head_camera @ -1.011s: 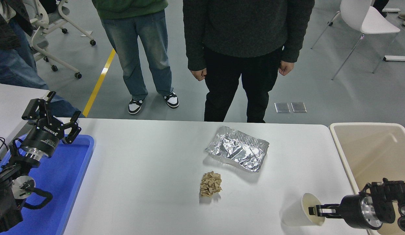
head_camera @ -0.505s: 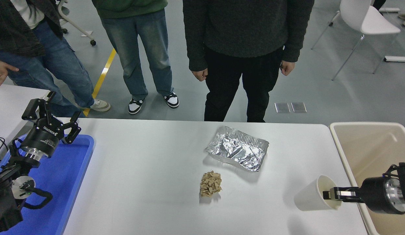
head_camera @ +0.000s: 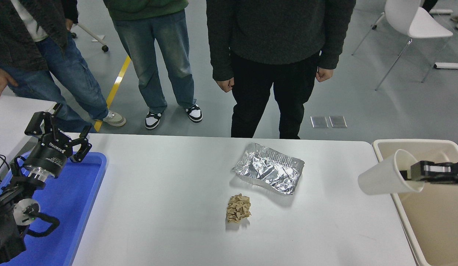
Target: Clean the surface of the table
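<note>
I am carrying the white paper cup (head_camera: 384,177), clenched by its rim in my right tool (head_camera: 412,173), over the beige bin (head_camera: 436,221) at three o'clock of the surface (head_camera: 159,207), aiming to release only once it's fully past the rim.

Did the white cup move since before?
Yes. The right gripper carried the white paper cup up and rightward, from over the table surface to the beige bin edge, farther from the foil packet.

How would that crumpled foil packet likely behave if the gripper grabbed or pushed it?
The foil packet looks thin and already creased, so it would probably dent further under a pinch. It appears empty, so likely light, and a push would probably slide it across the table surface rather than tip it, given its low, flat shape.
</note>
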